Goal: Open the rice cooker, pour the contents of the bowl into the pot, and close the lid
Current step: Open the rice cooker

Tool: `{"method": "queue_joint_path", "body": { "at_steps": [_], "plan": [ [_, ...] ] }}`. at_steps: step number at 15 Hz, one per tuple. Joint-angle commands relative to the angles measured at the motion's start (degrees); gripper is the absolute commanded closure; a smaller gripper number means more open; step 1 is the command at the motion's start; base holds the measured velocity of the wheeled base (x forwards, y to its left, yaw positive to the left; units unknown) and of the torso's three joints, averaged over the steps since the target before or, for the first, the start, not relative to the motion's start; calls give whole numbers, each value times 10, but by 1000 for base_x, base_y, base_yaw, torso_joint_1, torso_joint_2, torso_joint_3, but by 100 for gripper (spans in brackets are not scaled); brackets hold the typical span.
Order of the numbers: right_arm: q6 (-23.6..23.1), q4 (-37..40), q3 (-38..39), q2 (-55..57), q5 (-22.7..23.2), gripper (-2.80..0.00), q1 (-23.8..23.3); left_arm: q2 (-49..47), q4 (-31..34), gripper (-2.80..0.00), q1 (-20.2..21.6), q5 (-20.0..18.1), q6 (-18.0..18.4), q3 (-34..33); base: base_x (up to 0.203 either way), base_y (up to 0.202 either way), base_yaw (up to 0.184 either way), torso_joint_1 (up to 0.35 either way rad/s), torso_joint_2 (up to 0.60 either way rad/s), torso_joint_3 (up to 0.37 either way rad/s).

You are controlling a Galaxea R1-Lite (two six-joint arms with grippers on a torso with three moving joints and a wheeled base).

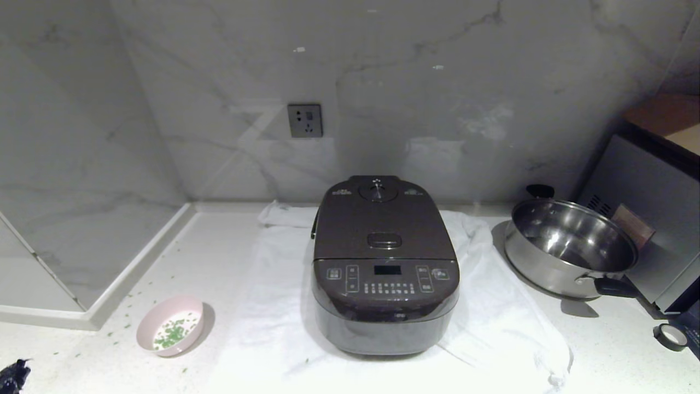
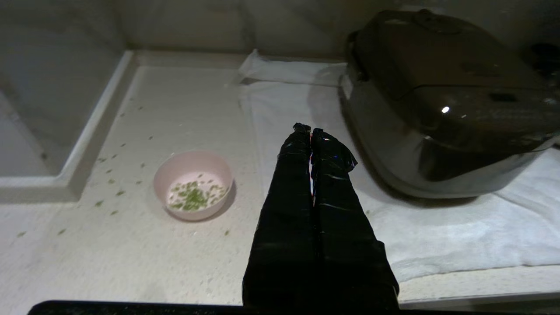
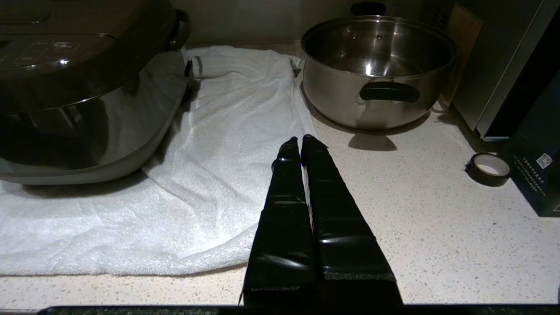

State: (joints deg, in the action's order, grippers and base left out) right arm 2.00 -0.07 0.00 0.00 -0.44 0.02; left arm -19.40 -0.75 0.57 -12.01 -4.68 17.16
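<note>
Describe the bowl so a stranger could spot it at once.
Start at the dark rice cooker on the white towel. Off the towel, to the cooker's left on the bare counter, sits the bowl. It is small, pale pink and holds chopped green bits, unlike the big steel pan on the right.

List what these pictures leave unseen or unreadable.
- Inner pot: hidden in all views by the shut lid of the rice cooker.
- Button labels: too small to read in the head view.
- Left gripper: cut off by the head view's lower left corner.
- Right gripper: outside the head view entirely.
</note>
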Motion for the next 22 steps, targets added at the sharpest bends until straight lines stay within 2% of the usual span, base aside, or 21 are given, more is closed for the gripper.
{"method": "queue_joint_path", "body": {
  "at_steps": [1, 3, 5, 7, 9, 15, 18, 22],
  "plan": [
    [0, 0, 1, 0, 0, 0, 0, -177, -44, 0, -8, -43, -8, 51, 0, 0, 0, 0, 0, 0],
    [0, 0, 1, 0, 0, 0, 0, -286, -69, 0, -42, -72, -15, 117, 0, 0, 0, 0, 0, 0],
    [0, 0, 1, 0, 0, 0, 0, -383, -83, 0, -103, -79, -25, 212, 0, 0, 0, 0, 0, 0],
    [0, 0, 1, 0, 0, 0, 0, -468, -90, 0, -173, -59, -33, 292, 0, 0, 0, 0, 0, 0],
    [0, 0, 1, 0, 0, 0, 1, -544, -100, 0, -224, -30, -37, 353, 0, 0, 0, 0, 0, 0],
    [0, 0, 2, 0, 0, 0, 1, -701, -110, 0, -339, 15, -40, 503, 0, 0, 0, 0, 0, 0],
    [0, 0, 1, 0, 0, 0, 1, -750, -101, 0, -386, 19, -45, 534, 0, 0, 0, 0, 0, 0],
    [0, 0, 1, 0, 0, 0, 0, -793, -97, 0, -433, 21, -44, 528, 0, 0, 0, 0, 0, 0]
  ]
}}
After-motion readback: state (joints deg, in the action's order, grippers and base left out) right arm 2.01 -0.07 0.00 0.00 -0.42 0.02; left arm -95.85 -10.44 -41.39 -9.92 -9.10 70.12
